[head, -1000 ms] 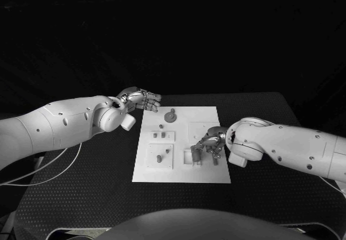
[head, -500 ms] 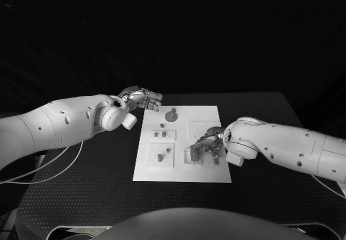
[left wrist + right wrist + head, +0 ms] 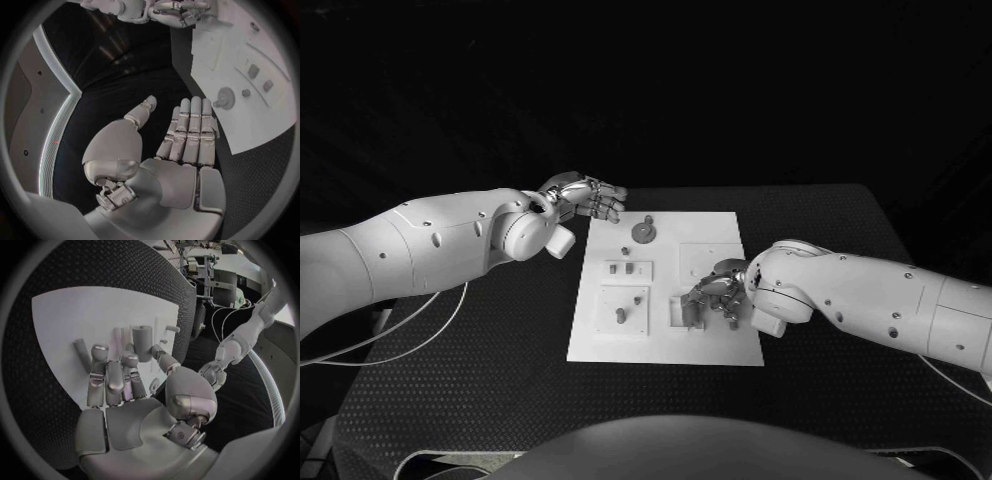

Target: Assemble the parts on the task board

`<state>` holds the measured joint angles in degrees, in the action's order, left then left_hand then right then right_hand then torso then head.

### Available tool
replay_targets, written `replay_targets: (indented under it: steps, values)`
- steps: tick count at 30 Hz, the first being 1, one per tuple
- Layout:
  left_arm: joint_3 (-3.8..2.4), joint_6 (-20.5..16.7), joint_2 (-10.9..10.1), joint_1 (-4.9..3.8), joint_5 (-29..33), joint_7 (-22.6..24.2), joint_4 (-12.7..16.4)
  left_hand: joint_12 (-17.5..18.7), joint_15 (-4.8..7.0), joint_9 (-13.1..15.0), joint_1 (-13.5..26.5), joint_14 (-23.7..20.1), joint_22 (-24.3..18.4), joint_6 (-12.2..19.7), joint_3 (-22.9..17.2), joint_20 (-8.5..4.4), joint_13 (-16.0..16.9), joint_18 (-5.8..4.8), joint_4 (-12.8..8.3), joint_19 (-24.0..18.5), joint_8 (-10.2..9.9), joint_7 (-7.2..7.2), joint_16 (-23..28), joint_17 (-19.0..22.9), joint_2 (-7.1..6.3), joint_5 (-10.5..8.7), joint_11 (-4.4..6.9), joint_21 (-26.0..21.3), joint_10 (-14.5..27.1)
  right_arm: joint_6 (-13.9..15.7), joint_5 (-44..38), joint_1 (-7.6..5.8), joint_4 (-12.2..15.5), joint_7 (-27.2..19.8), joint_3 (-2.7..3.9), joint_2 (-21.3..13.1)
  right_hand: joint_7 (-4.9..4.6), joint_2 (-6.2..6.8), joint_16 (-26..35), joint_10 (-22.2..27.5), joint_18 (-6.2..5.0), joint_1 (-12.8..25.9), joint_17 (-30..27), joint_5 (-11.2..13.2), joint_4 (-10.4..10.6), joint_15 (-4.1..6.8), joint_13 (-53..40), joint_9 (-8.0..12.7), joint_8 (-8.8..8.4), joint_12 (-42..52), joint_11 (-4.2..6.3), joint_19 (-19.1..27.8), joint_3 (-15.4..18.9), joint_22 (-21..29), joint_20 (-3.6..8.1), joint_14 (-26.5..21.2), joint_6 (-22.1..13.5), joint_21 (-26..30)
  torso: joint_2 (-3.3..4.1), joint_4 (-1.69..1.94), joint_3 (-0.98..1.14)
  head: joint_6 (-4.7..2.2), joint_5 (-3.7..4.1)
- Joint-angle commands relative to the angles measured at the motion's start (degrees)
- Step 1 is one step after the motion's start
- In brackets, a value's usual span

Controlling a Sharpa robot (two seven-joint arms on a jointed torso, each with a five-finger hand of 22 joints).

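Basically, small shift over the last second: right arm has slid inward, elbow dropping toward 6 o'clock, while the right hand (image 3: 714, 291) stays parked over the task board (image 3: 718, 228) at its 4 o'clock quadrant. Fingers are curled over the parts there; in the right wrist view they sit just beside an upright cylinder part (image 3: 142, 339) and a lying peg (image 3: 82, 354), with the thumb next to the cylinder. Can't tell whether anything is actually pinched, contact is hidden.

Left hand (image 3: 584, 197) hasn't moved: hovers off the board's 11 o'clock corner, fingers straight and apart, holding nothing. Left wrist view confirms a flat empty palm (image 3: 187, 150).

Other parts unchanged: round knob part (image 3: 642, 232) at the board's 12 o'clock end, small pieces in the 9 o'clock slots (image 3: 620, 270).

My read: the right arm is only re-angling for a grasp or insertion, no part seated yet. Assembly is early.
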<state>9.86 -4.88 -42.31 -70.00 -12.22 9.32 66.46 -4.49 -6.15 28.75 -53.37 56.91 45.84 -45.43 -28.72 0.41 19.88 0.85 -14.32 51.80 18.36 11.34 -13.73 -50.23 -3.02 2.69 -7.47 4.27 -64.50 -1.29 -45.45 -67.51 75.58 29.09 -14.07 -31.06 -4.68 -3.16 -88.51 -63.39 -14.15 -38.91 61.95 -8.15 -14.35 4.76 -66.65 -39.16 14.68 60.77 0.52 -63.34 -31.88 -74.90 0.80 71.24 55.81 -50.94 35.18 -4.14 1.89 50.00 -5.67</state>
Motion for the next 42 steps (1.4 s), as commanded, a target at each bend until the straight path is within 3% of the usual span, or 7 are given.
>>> replay_targets:
  steps: [1, 13, 18, 22, 30, 37, 42]
  values:
    - [-0.03, 0.81, 0.09, -0.05, -0.12, 0.32, 0.12, 0.06, -0.03, -0.1, 0.57, 0.1, -0.06, -0.22, 0.07, 0.07, 0.04, -0.23, 0.27, -0.21, 0.17, -0.16, 0.4, -0.07, 0.14, 0.16, -0.01, -0.2, -0.01, -0.01, -0.57, 0.23, -0.07, -0.14, -0.07, 0.3, -1.2, 0.05, -0.05, 0.44, -0.85, 0.53, -0.05, -0.32, 0.38, 1.59, 0.08, 0.1, -0.39, 0.12, -0.08, 0.25, -0.04, -1.01, -0.04, 1.19, 1.26, 0.17, 0.01, 0.01, -0.01, 0.0, -0.02]
    - [-0.04, 0.86, 0.06, -0.05, -0.13, 0.25, 0.07, 0.07, -0.03, -0.11, 0.57, 0.1, -0.07, -0.21, 0.07, 0.08, 0.04, -0.23, 0.3, -0.22, 0.16, -0.14, 0.43, -0.09, 0.14, 0.16, -0.02, -0.19, 0.0, 0.31, -0.38, 0.37, 0.13, -0.48, -0.06, 0.42, -1.25, 0.7, -0.01, 0.61, -0.85, 1.45, -0.07, -0.3, 1.22, 1.54, 0.14, 0.18, -0.55, 0.18, -0.14, 0.33, -0.04, -1.01, -0.07, 1.03, 1.15, 0.26, 0.01, -0.01, -0.02, 0.0, -0.1]
    - [-0.04, 0.92, 0.1, -0.05, -0.14, 0.22, 0.07, 0.07, -0.03, -0.11, 0.58, 0.1, -0.07, -0.2, 0.07, 0.08, 0.04, -0.23, 0.31, -0.23, 0.16, -0.14, 0.43, -0.1, 0.14, 0.15, -0.02, -0.19, 0.0, 0.18, -0.24, 0.38, 0.16, -0.55, -0.06, 0.55, -1.25, 2.16, 0.05, 0.72, -0.85, 3.0, -0.14, -0.34, 2.69, 1.52, 0.21, 0.26, -0.69, 0.27, -0.17, 0.34, 0.0, -1.0, -0.02, 0.89, 1.07, 0.36, 0.01, 0.0, -0.01, 0.0, -0.1]
    - [-0.04, 0.89, 0.09, -0.05, -0.15, 0.21, 0.07, 0.07, -0.03, -0.11, 0.58, 0.1, -0.07, -0.2, 0.08, 0.08, 0.04, -0.23, 0.31, -0.23, 0.15, -0.14, 0.44, -0.1, 0.14, 0.15, -0.02, -0.19, 0.0, -0.69, -0.23, 0.38, 0.18, -0.61, -0.06, 0.68, -1.28, 4.67, 0.12, 0.92, -0.85, 4.76, -0.25, -0.36, 4.35, 1.53, 0.29, 0.37, -0.87, 0.32, -0.18, 0.44, -0.23, -1.0, 0.13, 0.7, 0.93, 0.49, -0.01, -0.02, -0.03, 0.0, -0.06]
    - [-0.04, 0.88, 0.07, -0.05, -0.21, 0.17, 0.09, 0.08, -0.03, -0.12, 0.57, 0.1, -0.07, -0.19, 0.08, 0.08, 0.04, -0.23, 0.32, -0.24, 0.15, -0.13, 0.46, -0.11, 0.12, 0.15, -0.02, -0.19, 0.01, -1.14, -0.27, 0.41, 0.09, -0.77, -0.06, 0.83, -1.43, 7.3, 0.29, 1.33, -0.85, 4.71, -0.96, -0.3, 5.0, 1.42, 0.37, 0.45, -1.12, 0.36, -0.3, 0.58, -1.21, -1.05, 0.23, 0.01, 0.53, 0.56, 0.0, -0.02, -0.01, 0.0, -0.09]
    - [-0.04, 0.89, 0.03, -0.05, -0.23, 0.11, 0.09, 0.08, -0.04, -0.12, 0.57, 0.09, -0.08, -0.18, 0.08, 0.08, 0.04, -0.23, 0.32, -0.25, 0.14, -0.13, 0.47, -0.12, 0.11, 0.15, -0.02, -0.19, 0.02, -0.6, -0.83, 0.43, 0.19, -1.28, -0.06, 0.79, -1.56, 8.3, 0.37, 1.56, -0.85, 4.59, -1.19, -0.28, 5.21, 1.31, 0.4, 0.51, -1.32, 0.38, -0.42, 0.66, -1.53, -1.06, 0.19, -0.25, 0.15, 0.6, -0.01, -0.04, 0.0, 0.0, -0.11]
    - [-0.04, 0.95, 0.04, -0.05, -0.23, 0.11, 0.08, 0.09, -0.03, -0.12, 0.56, 0.09, -0.08, -0.18, 0.08, 0.08, 0.04, -0.23, 0.32, -0.25, 0.14, -0.13, 0.48, -0.13, 0.11, 0.16, -0.02, -0.19, 0.02, 0.88, -2.52, 0.43, 0.53, -2.37, -0.06, 0.45, -1.61, 7.82, 0.34, 1.61, -0.85, 3.75, -1.01, -0.26, 4.79, 1.25, 0.38, 0.45, -1.3, 0.54, -0.48, 0.61, -1.9, -1.1, 0.2, -0.15, 0.12, 0.52, 0.0, -0.03, 0.0, 0.0, -0.07]
